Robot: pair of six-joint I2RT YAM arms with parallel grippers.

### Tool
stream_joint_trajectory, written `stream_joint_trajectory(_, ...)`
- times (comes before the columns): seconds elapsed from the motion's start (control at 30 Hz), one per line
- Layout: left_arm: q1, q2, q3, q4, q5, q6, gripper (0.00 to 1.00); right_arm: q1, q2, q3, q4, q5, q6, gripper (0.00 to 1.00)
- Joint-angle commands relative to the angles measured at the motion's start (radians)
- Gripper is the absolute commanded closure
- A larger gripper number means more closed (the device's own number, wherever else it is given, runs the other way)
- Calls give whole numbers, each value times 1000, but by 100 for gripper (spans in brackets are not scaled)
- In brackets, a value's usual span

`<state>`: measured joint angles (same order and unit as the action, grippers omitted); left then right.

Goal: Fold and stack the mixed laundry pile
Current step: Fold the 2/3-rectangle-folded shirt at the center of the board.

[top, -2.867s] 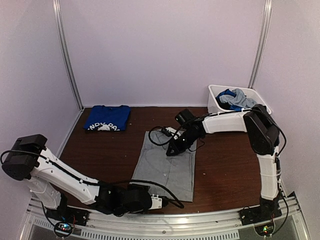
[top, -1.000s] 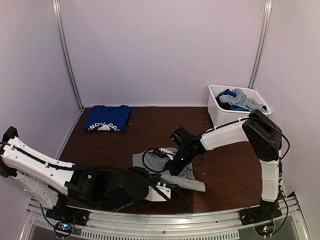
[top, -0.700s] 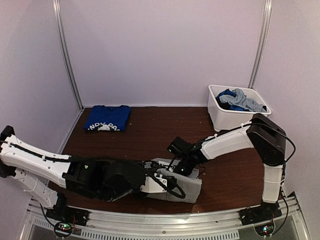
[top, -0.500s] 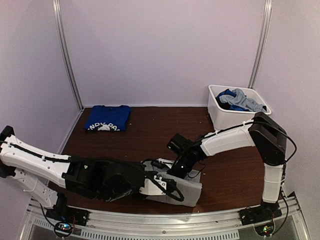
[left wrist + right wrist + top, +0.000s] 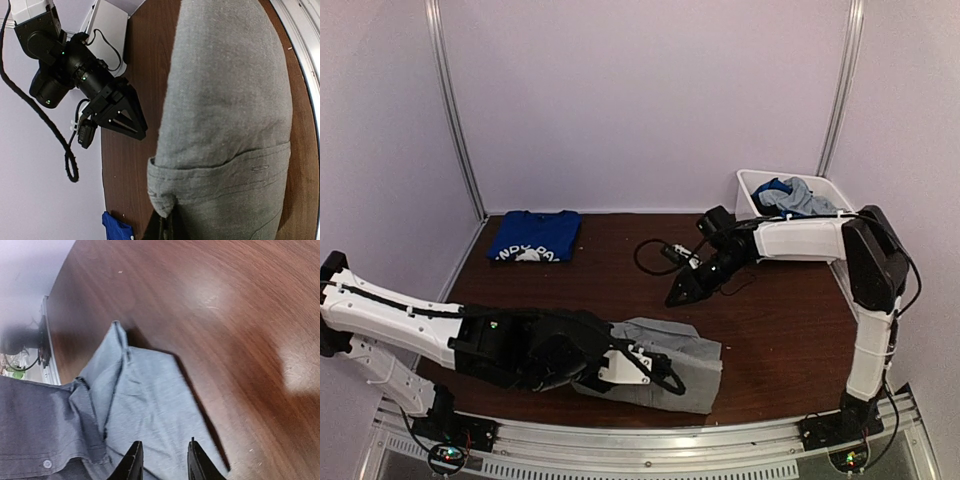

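A light-grey garment (image 5: 685,362) lies folded over near the table's front edge. My left gripper (image 5: 638,372) holds part of it up above the table, shut on a fold of its hem (image 5: 165,200); dark fingers (image 5: 161,229) pinch the cloth. My right gripper (image 5: 676,296) hangs above the bare table behind the garment, apart from it. In the right wrist view its fingertips (image 5: 134,460) stand open over the grey garment (image 5: 145,405), with nothing between them. A folded royal-blue shirt (image 5: 533,238) with white print lies at the back left. More of the laundry pile (image 5: 790,197), blue and grey, fills the bin.
The white plastic bin (image 5: 767,231) stands at the back right against the wall. The right arm's black cable (image 5: 655,255) loops over the table's middle. The metal front rail (image 5: 650,440) runs just before the garment. My left arm (image 5: 420,325) lies low across the front left.
The right gripper brought the garment's far edge forward, opened, let go and drew back up toward the bin. The grey garment now lies folded. The left gripper closed on it.
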<state>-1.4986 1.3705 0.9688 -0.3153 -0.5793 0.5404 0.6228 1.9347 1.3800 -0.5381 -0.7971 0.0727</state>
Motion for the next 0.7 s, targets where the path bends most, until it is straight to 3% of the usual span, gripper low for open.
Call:
stream_joint_trajectory(0.0, 54, 32, 37, 48, 64, 55, 100, -6, 132, 49, -24, 41, -23, 68)
stream_joint_trajectory(0.27, 173, 111, 33, 168, 171, 111, 100, 0, 264, 63, -12, 30, -49, 75)
stream_joint_trajectory(0.67, 318, 327, 94, 370, 225, 224, 100, 0, 268, 31, 29, -24, -47, 79)
